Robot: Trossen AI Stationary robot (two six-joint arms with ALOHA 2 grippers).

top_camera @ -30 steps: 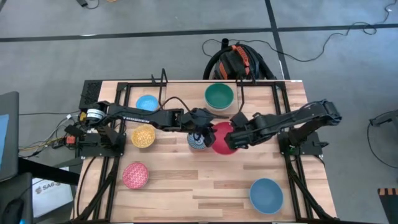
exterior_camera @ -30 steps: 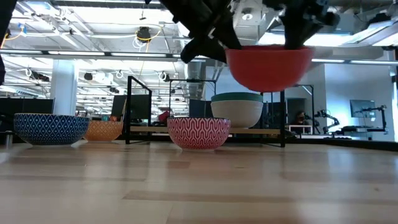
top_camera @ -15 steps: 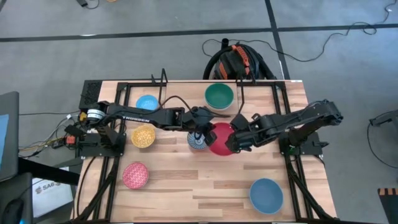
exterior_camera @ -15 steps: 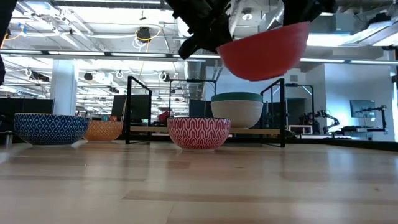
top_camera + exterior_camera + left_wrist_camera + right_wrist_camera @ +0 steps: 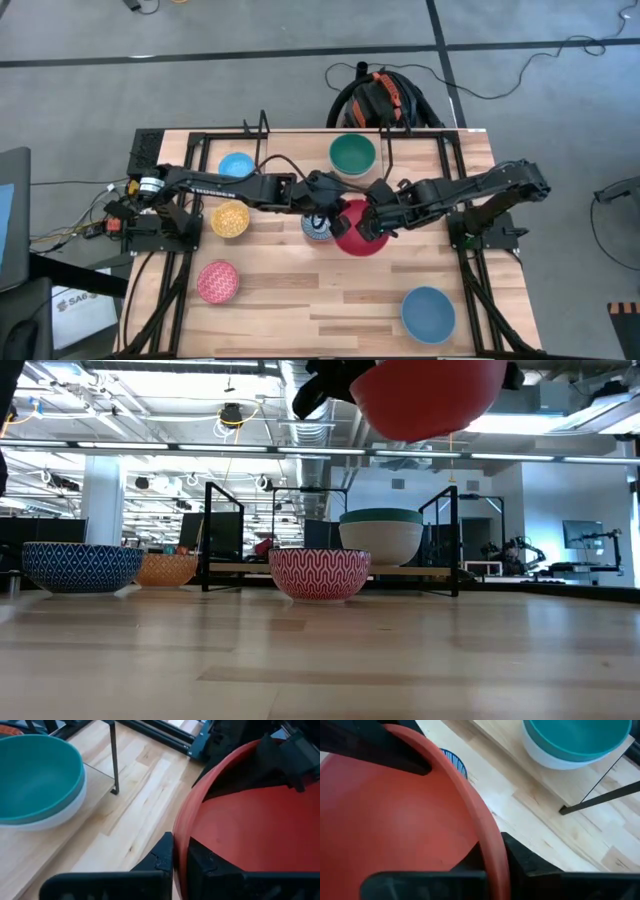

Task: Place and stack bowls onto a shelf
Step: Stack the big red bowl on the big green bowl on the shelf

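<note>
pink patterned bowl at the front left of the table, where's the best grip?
Probably the rim, from straight above. The pink bowl sits upright and open-side up on the table, apart from the yellow bowl, so one finger can drop inside and one outside the thin wall. Its rounded sides would likely slip in a side pinch.

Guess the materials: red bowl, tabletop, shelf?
Red bowl: likely plastic or melamine, matte; even colour, thin rim, no glare. It is clamped between the left gripper and the right gripper. Tabletop: wood, pale planks with visible grain and seams. Shelf: pale wood board on thin black metal legs, probably painted.
</note>
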